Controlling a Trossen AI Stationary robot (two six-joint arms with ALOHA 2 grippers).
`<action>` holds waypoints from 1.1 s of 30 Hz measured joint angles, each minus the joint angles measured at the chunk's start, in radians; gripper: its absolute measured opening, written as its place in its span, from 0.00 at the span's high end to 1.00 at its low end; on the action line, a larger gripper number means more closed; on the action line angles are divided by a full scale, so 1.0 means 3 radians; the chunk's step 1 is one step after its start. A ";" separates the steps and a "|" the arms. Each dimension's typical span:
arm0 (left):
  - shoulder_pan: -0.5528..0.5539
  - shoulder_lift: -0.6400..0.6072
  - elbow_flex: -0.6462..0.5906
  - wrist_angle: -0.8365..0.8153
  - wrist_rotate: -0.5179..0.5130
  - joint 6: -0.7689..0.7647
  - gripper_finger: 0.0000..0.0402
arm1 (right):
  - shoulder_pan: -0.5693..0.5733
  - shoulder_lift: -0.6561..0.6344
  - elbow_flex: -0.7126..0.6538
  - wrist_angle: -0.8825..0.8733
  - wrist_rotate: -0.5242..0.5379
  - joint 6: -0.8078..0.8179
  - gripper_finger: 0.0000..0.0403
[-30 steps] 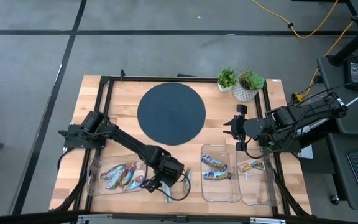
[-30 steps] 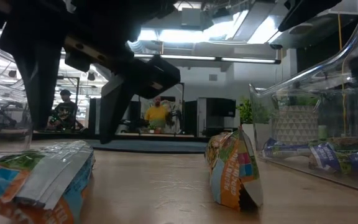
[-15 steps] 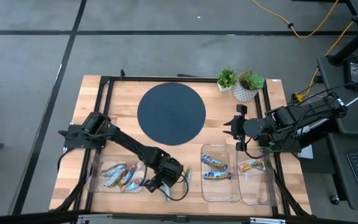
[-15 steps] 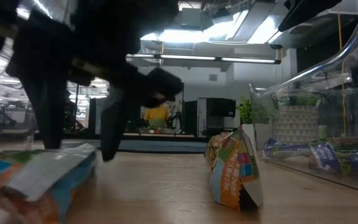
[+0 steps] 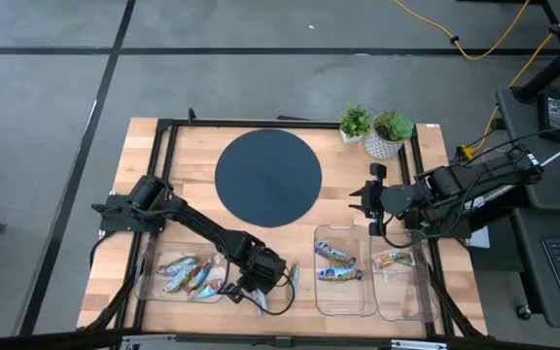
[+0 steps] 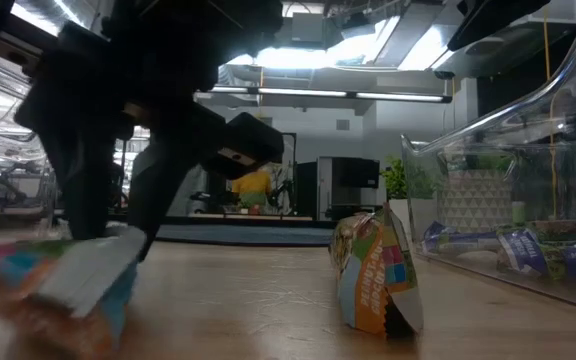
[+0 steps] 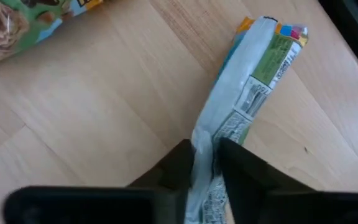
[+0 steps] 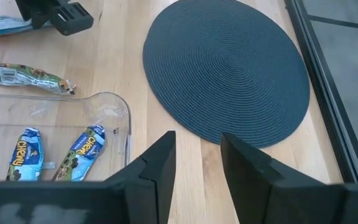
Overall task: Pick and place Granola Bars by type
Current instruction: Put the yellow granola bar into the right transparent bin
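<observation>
My left gripper [image 5: 258,283] is down at the table's near edge, right of the left tray, shut on a granola bar [image 7: 253,87] with a silver back and green, blue and orange print. This bar shows blurred in the low view [image 6: 68,290]. A second loose bar [image 6: 373,270] stands on its edge on the wood just right of it [image 5: 293,277]. Several bars lie in the left clear tray [image 5: 188,277]. Two blue bars [image 8: 27,152] [image 8: 82,149] lie in the middle tray, and one bar [image 5: 394,259] in the right tray. My right gripper [image 8: 197,162] hangs open over the table's right side. My left gripper pinches the raised silver seam flap [image 7: 205,146] on the bar's back, near one end, between its two fingers. The fingers come from above, pointing down, and lie across the seam. The rest of the bar stretches away from the fingers along the wood.
A dark round mat [image 5: 267,177] lies at the table's middle toward the far edge. Two small potted plants [image 5: 375,126] stand at the far right corner. The middle tray [image 5: 345,292] and the right tray [image 5: 402,292] sit side by side near the right edge.
My left gripper has come down over the silver-backed bar and its fingers have shut on the bar's seam flap. The bar has shifted slightly toward the table's left and now shows blurred. My right arm has kept still.
</observation>
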 joint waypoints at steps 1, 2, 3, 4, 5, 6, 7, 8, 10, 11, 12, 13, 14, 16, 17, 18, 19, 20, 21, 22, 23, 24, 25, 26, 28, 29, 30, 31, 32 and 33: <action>0.0000 -0.0001 0.0000 -0.0004 0.0000 -0.0002 0.84 | 0.0000 0.0000 0.0000 0.0000 0.0000 0.0000 0.68; 0.0000 -0.0001 0.0001 -0.0011 0.0000 -0.0006 0.88 | 0.0000 0.0000 0.0000 0.0000 0.0000 0.0000 0.68; 0.0000 -0.0001 0.0003 -0.0014 0.0000 -0.0009 0.91 | 0.0000 0.0000 0.0000 0.0001 0.0000 0.0000 0.68; 0.0000 -0.0002 0.0003 -0.0015 0.0001 -0.0009 0.95 | 0.0000 0.0000 0.0000 0.0001 0.0000 -0.0001 0.68; 0.0000 -0.0004 0.0004 -0.0015 0.0001 -0.0011 0.97 | 0.0001 0.0000 0.0000 0.0001 0.0000 -0.0001 0.68; 0.0004 -0.0005 0.0004 -0.0015 0.0001 -0.0024 0.98 | 0.0000 0.0000 0.0000 0.0001 0.0000 -0.0001 0.68; 0.0008 -0.0006 0.0005 -0.0018 0.0001 -0.0044 0.98 | 0.0000 0.0000 0.0000 0.0001 0.0000 -0.0001 0.68; 0.0017 -0.0006 0.0011 -0.0037 0.0001 -0.0072 0.98 | 0.0000 0.0000 0.0000 0.0001 0.0000 -0.0001 0.68; 0.0048 -0.0006 0.0069 -0.0185 0.0003 -0.0090 0.99 | 0.0000 0.0000 0.0000 0.0001 0.0000 -0.0001 0.68; 0.0068 -0.0006 0.0113 -0.0281 0.0003 -0.0089 0.99 | 0.0000 0.0000 0.0000 0.0001 0.0000 -0.0001 0.68; 0.0095 -0.0008 0.0154 -0.0358 0.0003 -0.0089 1.00 | 0.0001 0.0000 0.0000 0.0001 0.0000 -0.0001 0.68; 0.0118 -0.0008 0.0196 -0.0429 0.0002 -0.0088 1.00 | 0.0000 0.0000 0.0000 0.0001 0.0000 -0.0001 0.68; 0.0140 -0.0019 0.0233 -0.0506 0.0001 -0.0084 1.00 | 0.0001 0.0000 0.0000 0.0001 0.0000 -0.0003 0.68; 0.0181 -0.0065 0.0297 -0.0636 -0.0019 -0.0035 1.00 | 0.0000 0.0000 0.0000 0.0001 0.0001 -0.0004 0.68; 0.0203 -0.0090 0.0333 -0.0663 -0.0043 -0.0004 1.00 | 0.0001 0.0000 0.0000 0.0001 0.0000 -0.0004 0.68; 0.0222 -0.0124 0.0357 -0.0690 -0.0097 0.0020 1.00 | 0.0000 0.0000 0.0000 0.0000 0.0001 -0.0004 0.68; 0.0243 -0.0160 0.0377 -0.0730 -0.0163 0.0029 1.00 | 0.0000 0.0000 0.0000 0.0000 0.0001 -0.0004 0.68; 0.0269 -0.0194 0.0398 -0.0736 -0.0217 0.0026 1.00 | 0.0000 0.0000 0.0000 -0.0001 0.0001 -0.0004 0.68; 0.0299 -0.0230 0.0421 -0.0723 -0.0283 0.0022 1.00 | 0.0001 0.0000 0.0000 -0.0005 0.0000 -0.0004 0.68; 0.0328 -0.0279 0.0438 -0.0717 -0.0346 0.0003 1.00 | 0.0001 0.0001 0.0000 -0.0012 0.0000 -0.0004 0.68; 0.0355 -0.0330 0.0464 -0.0727 -0.0427 -0.0019 1.00 | 0.0001 0.0001 0.0000 -0.0014 0.0000 -0.0006 0.68; 0.0384 -0.0386 0.0494 -0.0725 -0.0515 -0.0048 1.00 | 0.0000 0.0001 0.0000 -0.0014 0.0000 -0.0025 0.68; 0.0410 -0.0441 0.0515 -0.0711 -0.0618 -0.0088 1.00 | 0.0000 0.0001 0.0000 -0.0014 0.0000 -0.0060 0.68; 0.0438 -0.0499 0.0537 -0.0715 -0.0711 -0.0133 1.00 | 0.0001 0.0003 0.0000 -0.0012 0.0000 -0.0077 0.68; 0.0488 -0.0627 0.0576 -0.0720 -0.0938 -0.0235 1.00 | 0.0001 0.0001 0.0000 0.0005 0.0000 -0.0111 0.68; 0.0508 -0.0692 0.0599 -0.0714 -0.1067 -0.0296 1.00 | 0.0001 0.0001 0.0000 0.0024 -0.0001 -0.0153 0.68; 0.0527 -0.0762 0.0626 -0.0697 -0.1210 -0.0356 1.00 | 0.0001 0.0001 0.0000 0.0052 -0.0001 -0.0183 0.68; 0.0542 -0.0829 0.0647 -0.0680 -0.1360 -0.0418 1.00 | 0.0001 0.0001 0.0000 0.0077 0.0000 -0.0237 0.68; 0.0552 -0.0898 0.0656 -0.0666 -0.1515 -0.0473 1.00 | 0.0000 0.0001 0.0000 0.0099 0.0000 -0.0274 0.68; 0.0563 -0.0961 0.0663 -0.0642 -0.1654 -0.0520 1.00 | 0.0000 0.0001 0.0000 0.0137 0.0000 -0.0332 0.68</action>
